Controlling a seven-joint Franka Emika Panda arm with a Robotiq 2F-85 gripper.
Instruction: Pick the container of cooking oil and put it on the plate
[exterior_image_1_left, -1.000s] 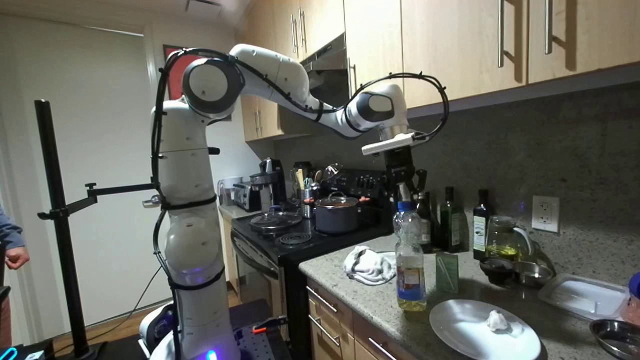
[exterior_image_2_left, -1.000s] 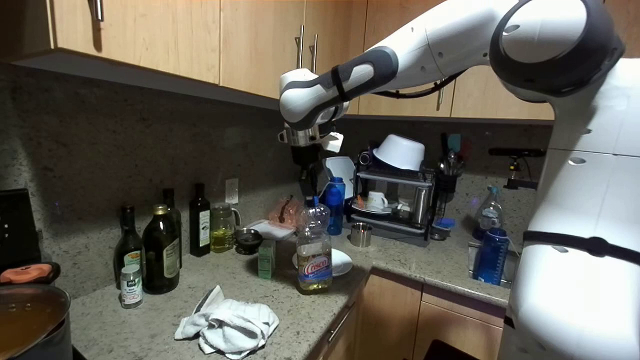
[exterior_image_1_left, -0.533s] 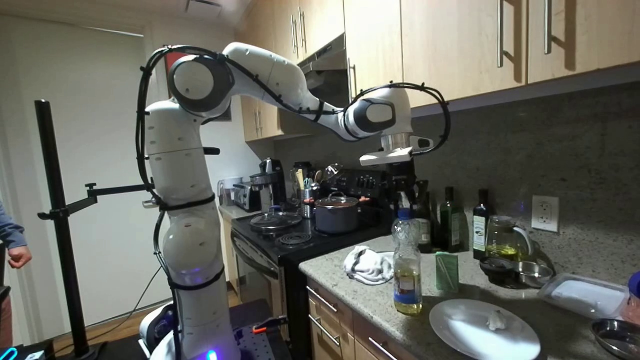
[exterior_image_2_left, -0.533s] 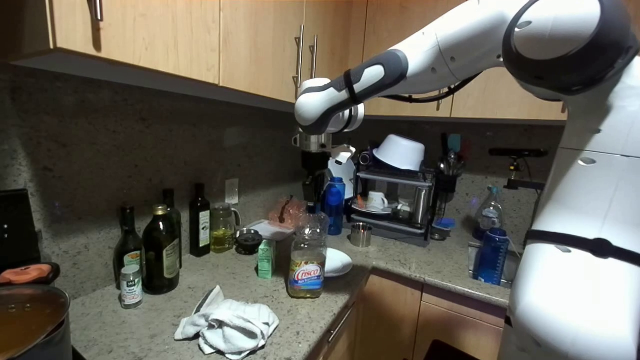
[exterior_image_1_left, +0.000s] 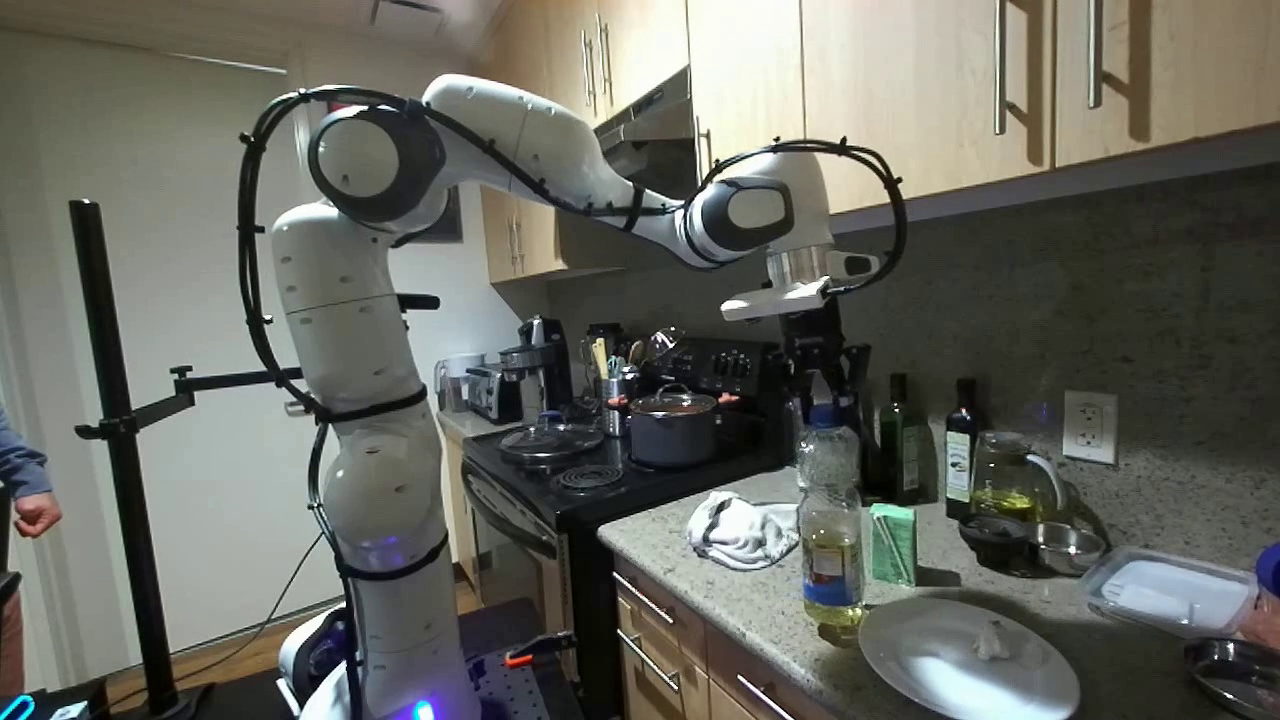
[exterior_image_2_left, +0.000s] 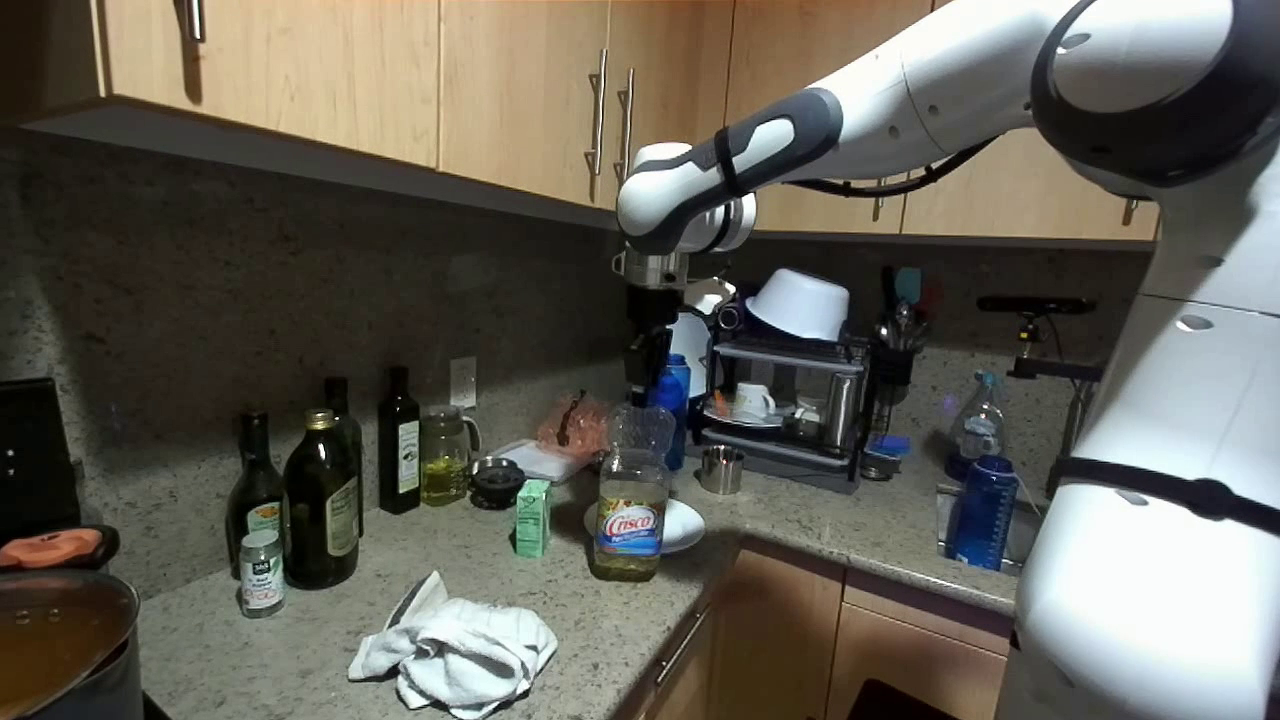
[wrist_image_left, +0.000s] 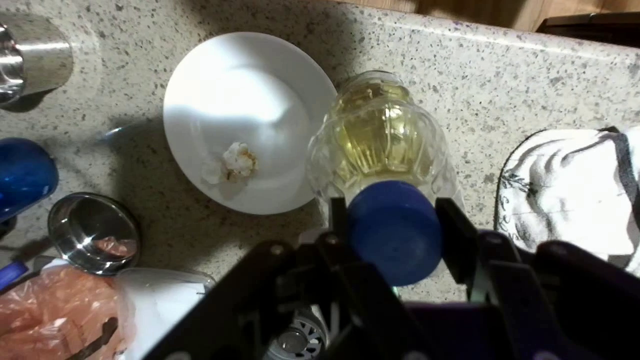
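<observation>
In an exterior view, you cannot see the middle of the plate (exterior_image_2_left: 686, 526) behind the oil bottle (exterior_image_2_left: 630, 525), and the pot (exterior_image_2_left: 110, 675) well left of that bottle is cut off. In your wrist view, the blue cap (wrist_image_left: 395, 237) hides the bottle's neck, the edges crop the claw (wrist_image_left: 394, 220) and the towel (wrist_image_left: 570, 195) right of the bottle, and you can't make out what the white lump (wrist_image_left: 240, 160) left of it is.
</observation>
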